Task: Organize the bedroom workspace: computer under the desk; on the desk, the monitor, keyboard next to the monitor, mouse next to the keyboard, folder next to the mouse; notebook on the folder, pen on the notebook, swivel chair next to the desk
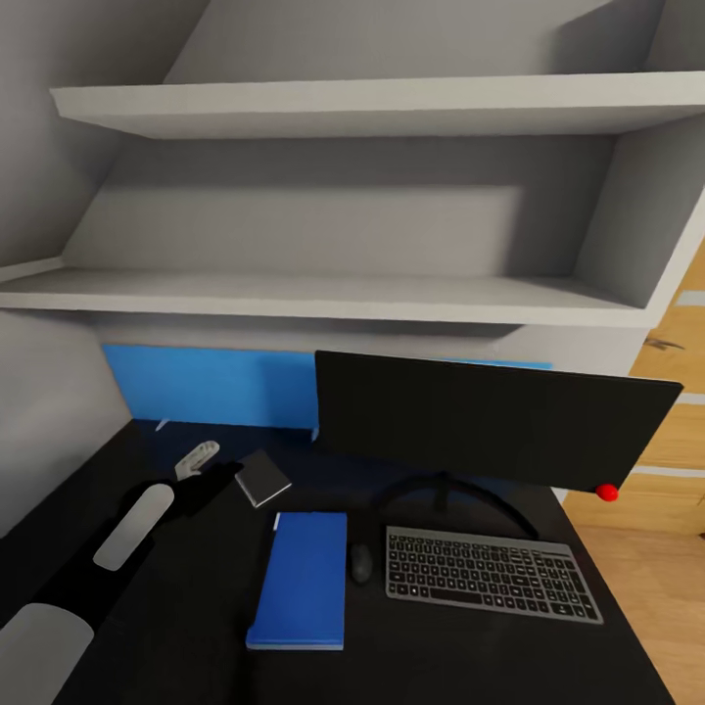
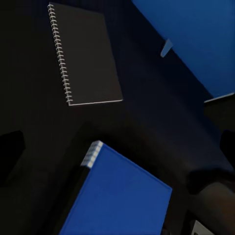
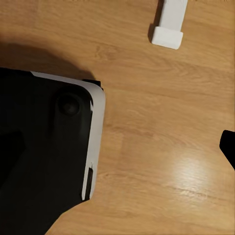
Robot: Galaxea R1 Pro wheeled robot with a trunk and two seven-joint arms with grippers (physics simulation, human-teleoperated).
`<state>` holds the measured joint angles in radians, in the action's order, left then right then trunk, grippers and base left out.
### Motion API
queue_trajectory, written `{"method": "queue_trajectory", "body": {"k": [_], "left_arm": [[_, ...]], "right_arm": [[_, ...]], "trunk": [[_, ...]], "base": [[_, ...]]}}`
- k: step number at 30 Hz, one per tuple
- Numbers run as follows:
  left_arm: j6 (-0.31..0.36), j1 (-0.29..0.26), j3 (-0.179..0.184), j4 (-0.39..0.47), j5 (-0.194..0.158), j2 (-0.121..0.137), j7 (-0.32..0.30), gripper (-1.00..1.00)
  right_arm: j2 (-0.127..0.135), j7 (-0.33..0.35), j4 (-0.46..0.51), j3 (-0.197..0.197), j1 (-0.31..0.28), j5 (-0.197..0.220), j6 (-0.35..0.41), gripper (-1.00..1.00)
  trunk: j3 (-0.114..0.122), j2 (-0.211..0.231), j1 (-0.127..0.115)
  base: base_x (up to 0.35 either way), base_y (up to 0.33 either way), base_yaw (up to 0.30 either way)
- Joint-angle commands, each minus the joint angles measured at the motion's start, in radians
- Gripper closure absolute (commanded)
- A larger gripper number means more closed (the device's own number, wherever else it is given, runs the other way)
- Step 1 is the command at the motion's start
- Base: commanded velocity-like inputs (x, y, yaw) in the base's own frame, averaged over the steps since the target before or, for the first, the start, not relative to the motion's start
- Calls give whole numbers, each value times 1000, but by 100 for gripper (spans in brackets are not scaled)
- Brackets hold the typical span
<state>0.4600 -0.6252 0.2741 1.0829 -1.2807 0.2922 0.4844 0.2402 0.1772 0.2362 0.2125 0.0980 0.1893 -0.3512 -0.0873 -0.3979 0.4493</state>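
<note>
- Head view: I see the folder (image 1: 299, 580) flat on the desk (image 1: 176, 636), just left of the mouse (image 1: 360, 563) and keyboard (image 1: 490, 575); the notebook (image 1: 262, 478) lies beyond the folder, by my left claw (image 1: 217, 477), whose opening I cannot tell.
- Left wrist view: notebook (image 2: 87, 55) and folder (image 2: 117, 198) lie apart.
- Right wrist view: wood floor (image 3: 166, 132), a white desk leg (image 3: 169, 22); right claw's state unclear.

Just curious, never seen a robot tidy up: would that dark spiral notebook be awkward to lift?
Probably. The notebook lies flat on the desk, leaving little edge for fingers. It looks thin, so likely light and somewhat bendy. Its flat shape should stop any rolling.
</note>
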Motion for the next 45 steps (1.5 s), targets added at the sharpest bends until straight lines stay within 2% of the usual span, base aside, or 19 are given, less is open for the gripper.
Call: {"method": "queue_trajectory", "body": {"k": [1, 24, 32, 36, 40, 41, 43, 45], "left_arm": [[-1, -1, 2, 2, -9, 1, 9, -100], [-1, -3, 5, 2, -7, -7, 11, -100], [0, -20, 4, -25, -8, -13, 12, -100], [1, -45, 8, -82, -8, -23, 9, -100], [4, -126, 47, -235, 19, -39, 0, -100], [5, -174, 73, -313, 43, -45, -6, -100], [4, -222, 103, -389, 72, -59, -17, -100], [-2, -319, 168, -535, 156, -109, -41, -100]], "right_arm": [[1, 4, 1, 5, 0, 11, -1, -100], [1, 0, 0, 6, 0, 13, -7, -100], [1, -2, 1, 4, 0, 14, -6, -100], [0, -3, 2, 3, 0, 14, -6, -100], [-9, -3, 3, 2, 0, 15, -6, -100], [-13, -4, 3, 1, 0, 16, -5, -100], [-16, -4, 3, 0, 0, 17, -5, -100], [-19, -4, 3, -1, 0, 16, -5, -100]], "trunk": [[-2, -2, 1], [-2, -2, 1], [-3, -2, 1], [-4, -2, 1], [-4, -2, 1], [-4, -2, 1], [-4, -2, 1], [-6, -2, 1]], "base": [[50, 21, -7], [80, 8, -1], [9, 0, -32], [1, 0, -15], [0, 0, -5], [0, 0, -2], [0, 0, -2], [0, 0, 0]]}}
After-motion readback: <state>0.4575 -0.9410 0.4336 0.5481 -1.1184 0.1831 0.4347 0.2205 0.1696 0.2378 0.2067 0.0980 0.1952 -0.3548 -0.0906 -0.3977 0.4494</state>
